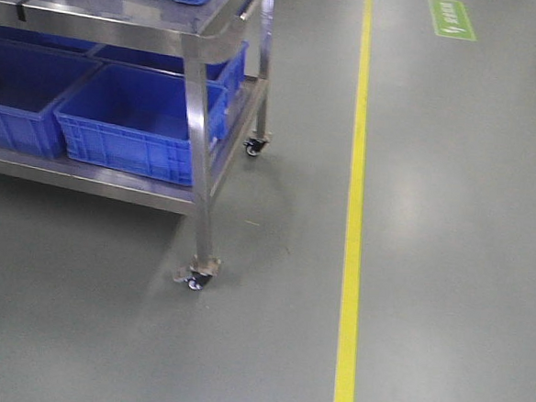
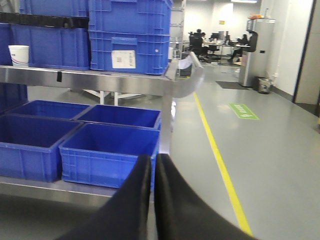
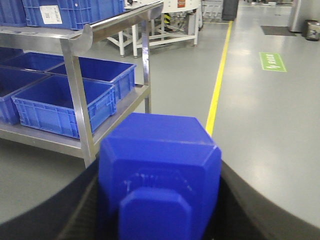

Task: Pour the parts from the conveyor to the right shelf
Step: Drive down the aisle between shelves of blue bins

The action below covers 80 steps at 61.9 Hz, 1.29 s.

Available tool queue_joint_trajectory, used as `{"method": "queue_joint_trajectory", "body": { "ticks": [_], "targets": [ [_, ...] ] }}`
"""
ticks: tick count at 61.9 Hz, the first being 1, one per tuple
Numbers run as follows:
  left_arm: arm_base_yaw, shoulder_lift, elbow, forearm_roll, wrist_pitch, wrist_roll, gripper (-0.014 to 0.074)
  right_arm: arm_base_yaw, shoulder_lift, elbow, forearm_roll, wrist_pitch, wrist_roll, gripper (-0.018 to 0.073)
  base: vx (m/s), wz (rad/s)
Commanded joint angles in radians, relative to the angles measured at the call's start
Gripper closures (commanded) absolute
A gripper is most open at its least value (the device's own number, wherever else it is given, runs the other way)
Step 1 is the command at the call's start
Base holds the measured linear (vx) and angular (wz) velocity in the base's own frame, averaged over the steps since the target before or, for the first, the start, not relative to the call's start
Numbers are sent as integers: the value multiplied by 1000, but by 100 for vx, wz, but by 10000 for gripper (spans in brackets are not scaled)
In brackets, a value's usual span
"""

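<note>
A bright-blue boxy part [image 3: 160, 160] with a short stub facing the camera fills the lower right wrist view, and my right gripper [image 3: 160, 182] is shut on it, a black finger [image 3: 75, 205] on each side. In the left wrist view my left gripper [image 2: 152, 167] is shut with nothing between its pads. The shelf [image 1: 199, 132] is a silver metal rack on casters holding deep blue bins [image 1: 135, 123]. It stands ahead and to the left, also seen as the rack [image 2: 100, 80] and the rack [image 3: 80, 100] in the wrist views. The conveyor is out of view.
A yellow floor line [image 1: 354, 216] runs along the grey floor right of the rack, past a green floor sign [image 1: 451, 18]. A caster [image 1: 198, 277] sticks out at the rack's near corner. A paper cup [image 2: 19, 55] sits on the upper level. Desks with people [image 2: 200, 42] are far back.
</note>
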Motion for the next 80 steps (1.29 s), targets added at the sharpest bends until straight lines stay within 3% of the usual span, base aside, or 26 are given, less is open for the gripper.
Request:
{"method": "queue_joint_trajectory", "body": {
  "ticks": [1,18,50,80],
  "targets": [
    [-8,-12,32,0,-76,-8,603,-3,17,-26,-7,-79,-4,565,53,27],
    [-8,-12,32,0,-76,-8,603,-3,17,-26,-7,-78,-4,565,47,56],
    [-8,-12,32,0,-76,-8,603,-2,17,-26,-10,-78,-4,565,32,107],
    [-8,-12,32,0,-76,-8,603,-2,17,-26,-10,-74,-4,565,17,81]
  ]
}}
